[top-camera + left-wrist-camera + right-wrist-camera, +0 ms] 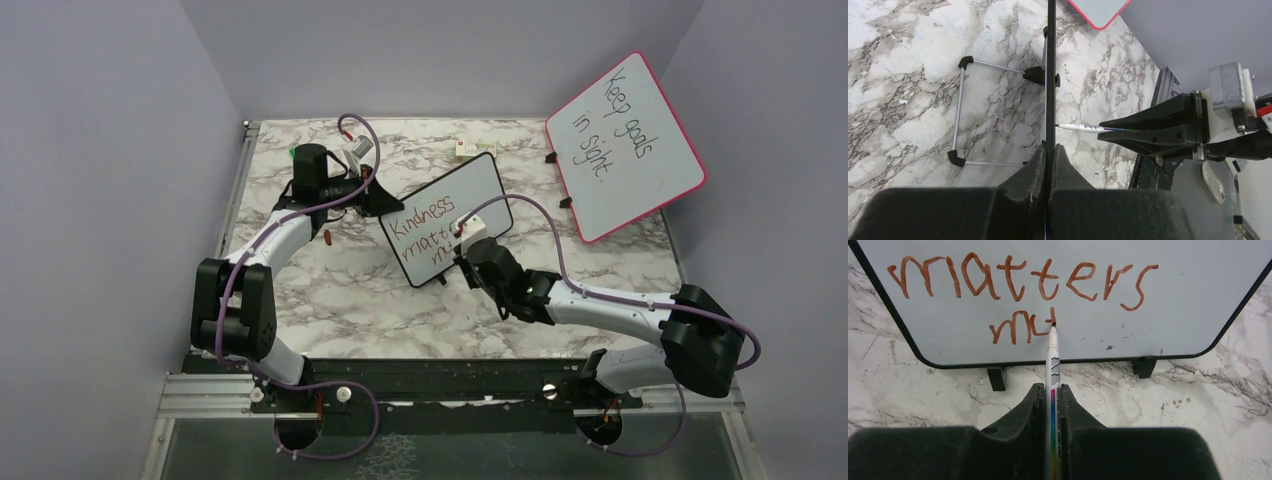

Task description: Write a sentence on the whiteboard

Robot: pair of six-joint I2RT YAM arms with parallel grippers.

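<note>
The small black-framed whiteboard stands tilted on the marble table. Red-brown writing reads "Kindness", then "matters", then the partial third line "m" plus a few strokes. My right gripper is shut on a white marker, whose tip touches the board at the end of the third line. My left gripper is shut on the board's edge, seen edge-on as a thin black line. In the top view the left gripper is at the board's left side and the right gripper at its lower front.
A larger pink-framed board reading "Keep goals in sight" leans at the back right. A small white box lies behind the whiteboard. A small red-brown piece lies by the left arm. The board's wire stand rests behind it.
</note>
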